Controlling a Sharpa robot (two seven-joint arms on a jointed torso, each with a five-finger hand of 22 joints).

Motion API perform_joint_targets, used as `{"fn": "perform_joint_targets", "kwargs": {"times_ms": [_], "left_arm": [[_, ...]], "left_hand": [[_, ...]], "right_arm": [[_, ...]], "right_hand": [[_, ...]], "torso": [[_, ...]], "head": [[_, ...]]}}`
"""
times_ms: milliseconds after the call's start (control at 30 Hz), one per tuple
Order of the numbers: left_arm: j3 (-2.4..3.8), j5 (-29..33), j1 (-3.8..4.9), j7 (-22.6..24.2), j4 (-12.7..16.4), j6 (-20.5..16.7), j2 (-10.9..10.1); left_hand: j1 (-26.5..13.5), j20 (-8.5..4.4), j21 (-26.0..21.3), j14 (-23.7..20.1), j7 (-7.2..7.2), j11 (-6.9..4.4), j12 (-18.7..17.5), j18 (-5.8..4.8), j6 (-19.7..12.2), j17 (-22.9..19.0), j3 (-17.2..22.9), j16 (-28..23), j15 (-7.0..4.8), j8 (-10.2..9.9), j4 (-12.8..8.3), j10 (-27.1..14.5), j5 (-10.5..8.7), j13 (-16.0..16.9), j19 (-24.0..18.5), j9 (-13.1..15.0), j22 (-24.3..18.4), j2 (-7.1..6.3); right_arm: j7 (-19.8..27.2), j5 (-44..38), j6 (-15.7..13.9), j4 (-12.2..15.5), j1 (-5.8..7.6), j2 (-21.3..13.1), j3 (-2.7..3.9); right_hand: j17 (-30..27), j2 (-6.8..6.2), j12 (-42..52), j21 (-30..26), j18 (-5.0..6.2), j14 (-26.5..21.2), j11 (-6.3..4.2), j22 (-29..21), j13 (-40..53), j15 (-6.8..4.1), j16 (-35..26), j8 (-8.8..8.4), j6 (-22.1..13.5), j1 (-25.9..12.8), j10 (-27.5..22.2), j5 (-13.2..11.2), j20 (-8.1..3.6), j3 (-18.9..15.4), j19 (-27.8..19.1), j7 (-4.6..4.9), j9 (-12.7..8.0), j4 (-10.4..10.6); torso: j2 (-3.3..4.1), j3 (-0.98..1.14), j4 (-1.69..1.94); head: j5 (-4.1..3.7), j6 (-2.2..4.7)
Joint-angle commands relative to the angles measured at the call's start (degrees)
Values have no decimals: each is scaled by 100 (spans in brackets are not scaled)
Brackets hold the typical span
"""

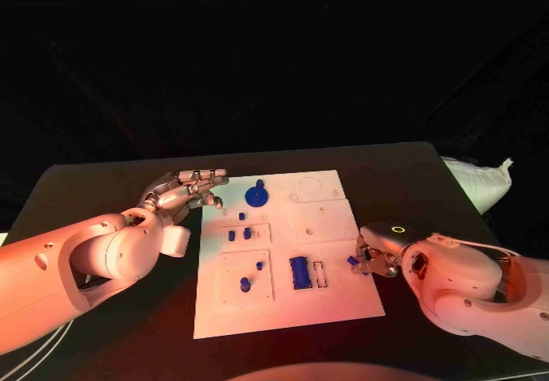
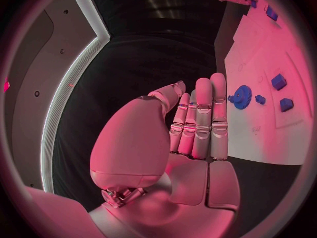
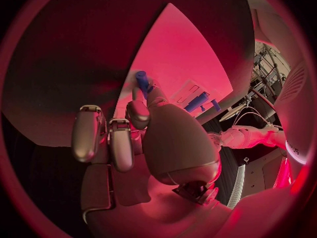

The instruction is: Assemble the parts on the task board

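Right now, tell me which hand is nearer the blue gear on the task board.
Left. The left hand lies at the board's edge just beside the blue gear. The right hand sits at the opposite edge nearer the robot, pinching a small blue part.

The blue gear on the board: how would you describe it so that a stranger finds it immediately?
Start at the white task board in the middle of the black table. Go to its far end, near the left robot hand. The blue gear lies there; it alone is a round toothed disc, and the other blue parts are small blocks or pegs.
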Motion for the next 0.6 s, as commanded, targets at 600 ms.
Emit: {"fn": "perform_joint_targets", "kwargs": {"times_ms": [600], "left_arm": [[3,-50,-5,-8,11,131,9]], "left_hand": [[-8,1,-26,-44,-3,4,34,62,-44,-10,-27,33,-12,5,-11,-58,23,-7,-57,-9,-8,53]], "right_arm": [[-92,834,-838,170,-81,-27,-28]], "right_hand": [[894,-283,-37,-18,-16,492,19,38,15,-4,8,-143,-39,119,-49,1319,-7,1371,-3,41,14,62]], "torso": [[-3,1,7]], "head": [[40,39]]}}
